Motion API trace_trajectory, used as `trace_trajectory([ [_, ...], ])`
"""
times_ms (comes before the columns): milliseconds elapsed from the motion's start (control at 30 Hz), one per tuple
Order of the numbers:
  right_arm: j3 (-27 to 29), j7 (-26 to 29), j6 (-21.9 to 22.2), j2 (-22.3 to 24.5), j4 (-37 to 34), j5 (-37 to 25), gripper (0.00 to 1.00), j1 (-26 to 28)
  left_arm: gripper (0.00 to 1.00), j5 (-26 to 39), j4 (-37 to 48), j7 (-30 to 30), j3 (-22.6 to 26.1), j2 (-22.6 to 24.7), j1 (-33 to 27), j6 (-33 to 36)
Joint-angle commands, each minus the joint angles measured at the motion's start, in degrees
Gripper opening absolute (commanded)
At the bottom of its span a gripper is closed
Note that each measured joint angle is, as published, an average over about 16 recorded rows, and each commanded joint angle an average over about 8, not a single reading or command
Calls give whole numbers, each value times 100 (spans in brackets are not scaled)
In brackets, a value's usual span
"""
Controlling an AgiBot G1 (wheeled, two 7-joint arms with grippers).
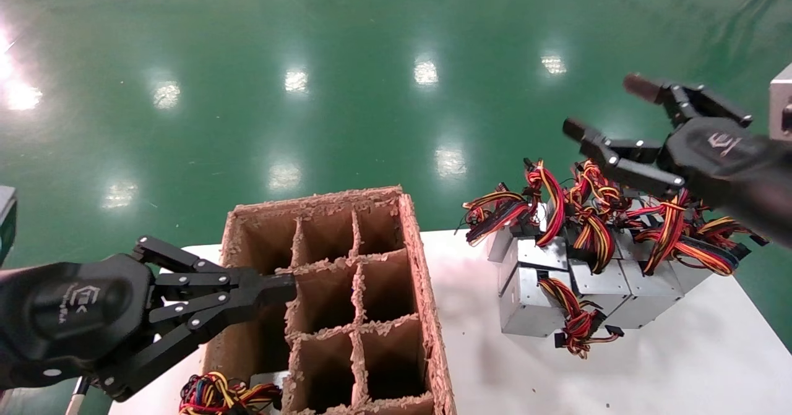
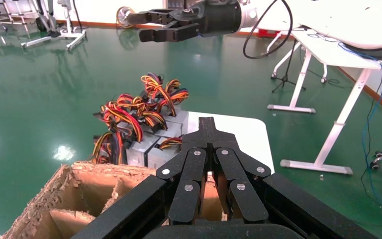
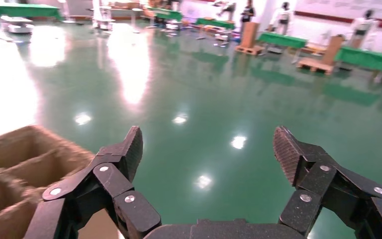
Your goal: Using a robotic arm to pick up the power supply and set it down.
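several boxy sheet-metal power supplies [image 1: 581, 279], bright ribbed wires [image 1: 594, 217]

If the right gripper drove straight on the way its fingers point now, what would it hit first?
Probably nothing: the open right gripper hangs above the pile of power supplies, pointing out over the green floor. Its wrist view shows free space ahead, though depth is uncertain.

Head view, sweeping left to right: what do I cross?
Left hand, shut, at the box's left edge → cardboard box with dividers → bare white table → pile of power supplies with coloured wires → right hand, open, raised above the pile.
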Motion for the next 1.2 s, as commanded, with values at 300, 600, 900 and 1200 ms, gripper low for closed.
trace_trajectory([
  [300,-167,135,-847,-75,-89,27,100,288,100,0,0,0,0,0,0,0],
  [600,-319,258,-1616,-144,-171,51,100,550,100,0,0,0,0,0,0,0],
  [900,-471,381,-2383,-212,-252,76,100,810,100,0,0,0,0,0,0,0],
  [1200,-619,501,-3136,-279,-331,100,100,1066,100,0,0,0,0,0,0,0],
])
